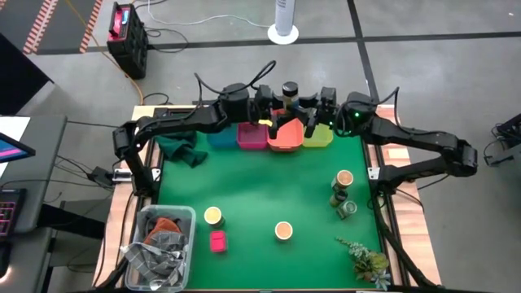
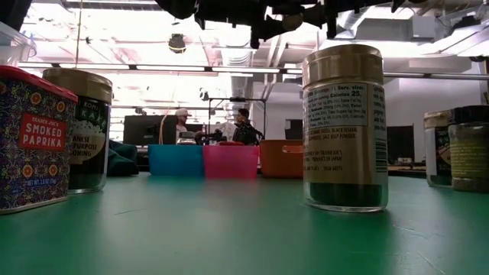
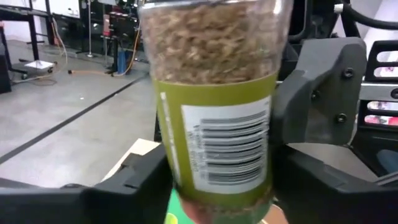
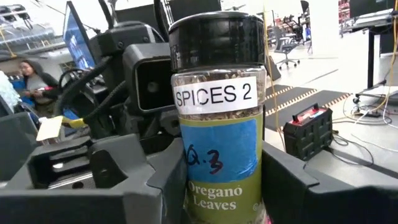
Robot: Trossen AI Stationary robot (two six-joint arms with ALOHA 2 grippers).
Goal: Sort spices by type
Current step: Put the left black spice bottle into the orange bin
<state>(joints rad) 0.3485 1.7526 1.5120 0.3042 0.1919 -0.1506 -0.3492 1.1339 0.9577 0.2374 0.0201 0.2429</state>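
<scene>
A glass oregano jar (image 1: 288, 89) with a dark lid and a green label is held in the air over the orange bin (image 1: 283, 138), at the table's far edge. My left gripper (image 1: 277, 102) and my right gripper (image 1: 308, 104) meet there, one on each side of the jar, both shut on it. The left wrist view shows the jar's barcode side (image 3: 217, 93). In the right wrist view its front (image 4: 217, 124) reads "SPICES 2". Other spices stand on the green mat: tan-lidded jars (image 1: 213, 216) (image 1: 283, 231) (image 1: 343, 179), a pink box (image 1: 217, 241) and dark-lidded jars (image 1: 343, 203). My left gripper (image 3: 217, 186) pinches the jar's lower part (image 3: 186, 168) between its two fingers, coming level from the table's left. The jar stands upright, lifted clear. My right gripper (image 4: 221, 186) pinches the same jar at its lower label (image 4: 205, 186), coming level from the table's right. One finger (image 4: 168, 180) is on each side of the upright jar.
Blue (image 1: 221, 137), pink (image 1: 251, 136), orange and yellow-green (image 1: 317, 137) bins line the far edge. A green cloth (image 1: 183, 146) lies far left. A clear tub of rags (image 1: 159, 244) sits near left, and a plant sprig (image 1: 366, 260) near right. People stand in the room behind (image 2: 183, 122).
</scene>
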